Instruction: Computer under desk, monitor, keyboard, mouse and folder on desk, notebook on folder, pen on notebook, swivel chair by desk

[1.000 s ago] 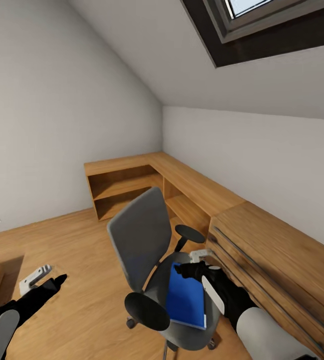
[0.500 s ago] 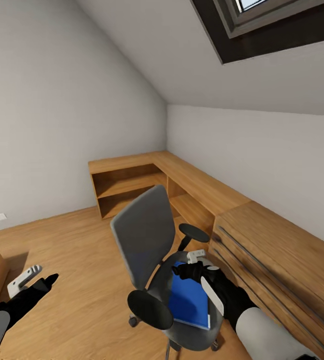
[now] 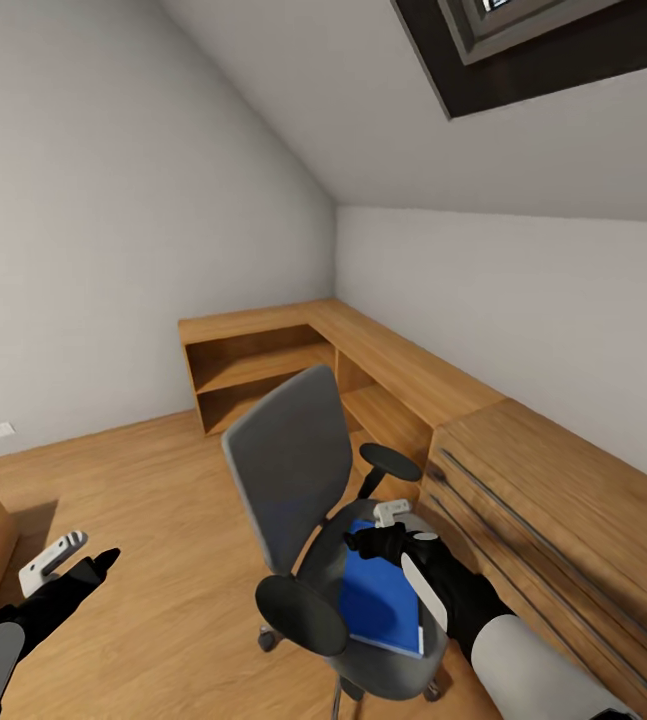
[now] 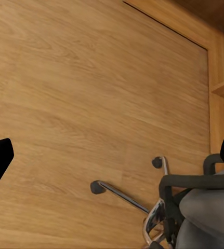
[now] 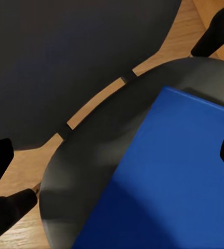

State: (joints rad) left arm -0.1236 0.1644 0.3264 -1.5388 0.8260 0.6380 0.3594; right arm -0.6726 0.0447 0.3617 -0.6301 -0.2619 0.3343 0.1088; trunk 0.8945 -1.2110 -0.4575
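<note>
Two sets of fingers spread wide: my right gripper (image 3: 391,520) hovers over the flat glossy-blue folder (image 3: 378,592) on the swivel chair (image 3: 298,475)'s padded grey seat; my left gripper (image 3: 68,555) hangs above woodgrain floor (image 3: 153,520).

A long wooden shelf unit (image 3: 263,365) is set in the far corner, near the middle of the head view, and open shelves are seen in it. A wooden drawer chest (image 3: 553,530) is placed at the lower right against the white wall. A dark-framed roof window (image 3: 553,40) is seen at the upper right, and the wooden floor (image 3: 153,520) is spread across the lower left.
</note>
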